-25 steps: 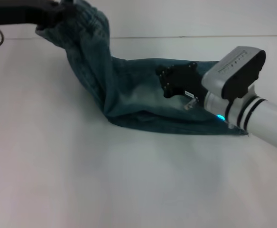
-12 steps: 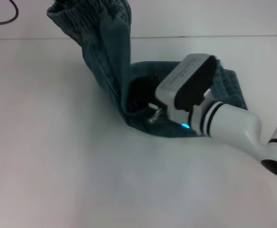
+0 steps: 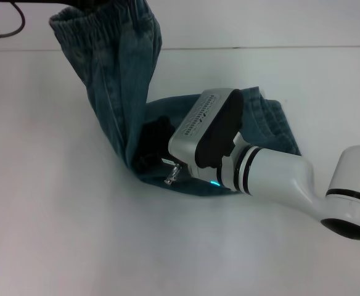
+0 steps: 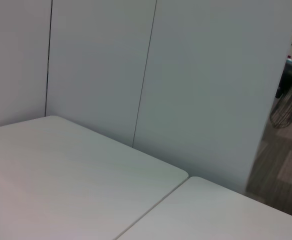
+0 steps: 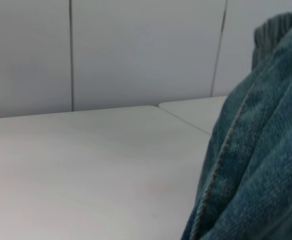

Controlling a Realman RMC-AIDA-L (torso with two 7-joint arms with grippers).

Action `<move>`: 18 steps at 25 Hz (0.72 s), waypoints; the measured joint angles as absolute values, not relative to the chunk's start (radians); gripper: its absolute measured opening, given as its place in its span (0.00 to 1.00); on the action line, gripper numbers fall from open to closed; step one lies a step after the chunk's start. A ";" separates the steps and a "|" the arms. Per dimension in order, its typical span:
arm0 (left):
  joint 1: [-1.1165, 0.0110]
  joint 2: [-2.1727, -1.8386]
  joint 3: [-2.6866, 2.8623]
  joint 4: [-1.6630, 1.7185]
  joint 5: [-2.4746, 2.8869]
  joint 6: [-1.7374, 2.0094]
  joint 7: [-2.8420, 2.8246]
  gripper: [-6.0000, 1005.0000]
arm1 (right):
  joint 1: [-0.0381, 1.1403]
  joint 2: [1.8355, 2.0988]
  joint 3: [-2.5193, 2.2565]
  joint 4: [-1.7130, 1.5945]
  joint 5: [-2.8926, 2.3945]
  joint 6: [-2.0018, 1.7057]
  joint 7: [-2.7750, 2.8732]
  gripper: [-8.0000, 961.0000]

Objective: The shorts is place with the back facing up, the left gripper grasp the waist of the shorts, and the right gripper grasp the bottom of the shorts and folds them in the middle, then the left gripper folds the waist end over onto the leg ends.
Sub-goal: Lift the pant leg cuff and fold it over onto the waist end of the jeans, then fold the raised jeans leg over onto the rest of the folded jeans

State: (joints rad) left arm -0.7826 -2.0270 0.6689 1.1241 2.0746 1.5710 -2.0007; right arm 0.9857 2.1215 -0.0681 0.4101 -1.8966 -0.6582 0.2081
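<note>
Left gripper (image 3: 84, 3) at the top edge lifts the shorts (image 3: 121, 80) by the waist; right gripper (image 3: 148, 147) sits low in the fold — grips unclear on both.

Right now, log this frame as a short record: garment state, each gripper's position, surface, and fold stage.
garment: denim shorts, waistband lifted high, leg end lying on the table
left gripper: out of frame past the top edge of the head view, above the raised waistband
right gripper: low against the shorts at the crease
surface: white table
fold stage: waist end raised, not yet laid over the leg ends
</note>
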 joint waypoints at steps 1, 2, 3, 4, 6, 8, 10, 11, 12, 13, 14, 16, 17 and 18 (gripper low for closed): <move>-0.780 -2.028 0.668 1.124 2.075 1.571 -1.999 0.02 | 0.986 2.121 -0.066 0.411 -1.900 -0.658 0.208 0.03; -0.777 -2.029 0.668 1.124 2.075 1.572 -1.998 0.02 | 0.987 2.122 -0.067 0.412 -1.902 -0.657 0.209 0.04; -0.775 -2.030 0.668 1.124 2.075 1.572 -1.997 0.02 | 0.989 2.122 -0.068 0.413 -1.903 -0.655 0.209 0.04; -0.772 -2.032 0.668 1.124 2.074 1.573 -1.996 0.02 | 0.991 2.122 -0.069 0.413 -1.903 -0.652 0.209 0.04; -0.767 -2.033 0.668 1.124 2.070 1.574 -1.995 0.02 | 0.986 2.121 -0.067 0.411 -1.904 -0.649 0.209 0.04; -0.760 -2.036 0.670 1.124 2.063 1.575 -1.993 0.03 | 0.969 2.117 -0.061 0.399 -1.905 -0.664 0.209 0.04; -0.755 -2.039 0.670 1.124 2.062 1.574 -1.990 0.03 | 0.939 2.108 -0.052 0.372 -1.905 -0.705 0.220 0.04; -0.754 -2.040 0.670 1.124 2.062 1.574 -1.989 0.04 | 0.921 2.104 -0.046 0.353 -1.905 -0.729 0.228 0.05; -0.753 -2.042 0.670 1.124 2.062 1.573 -1.988 0.04 | 0.900 2.100 -0.040 0.320 -1.905 -0.762 0.245 0.05; -0.753 -2.044 0.670 1.124 2.062 1.573 -1.987 0.04 | 0.881 2.099 -0.035 0.286 -1.906 -0.794 0.269 0.05; -0.752 -2.048 0.670 1.125 2.062 1.572 -1.987 0.04 | 0.866 2.098 -0.032 0.248 -1.906 -0.822 0.296 0.05; -0.752 -2.058 0.671 1.124 2.061 1.570 -1.982 0.05 | 0.845 2.098 -0.029 0.177 -1.905 -0.866 0.366 0.05; -0.753 -2.064 0.672 1.124 2.061 1.568 -1.977 0.05 | 0.837 2.098 -0.027 0.139 -1.903 -0.884 0.403 0.05; -0.753 -2.071 0.674 1.123 2.061 1.566 -1.971 0.05 | 0.830 2.098 -0.023 0.105 -1.897 -0.904 0.434 0.05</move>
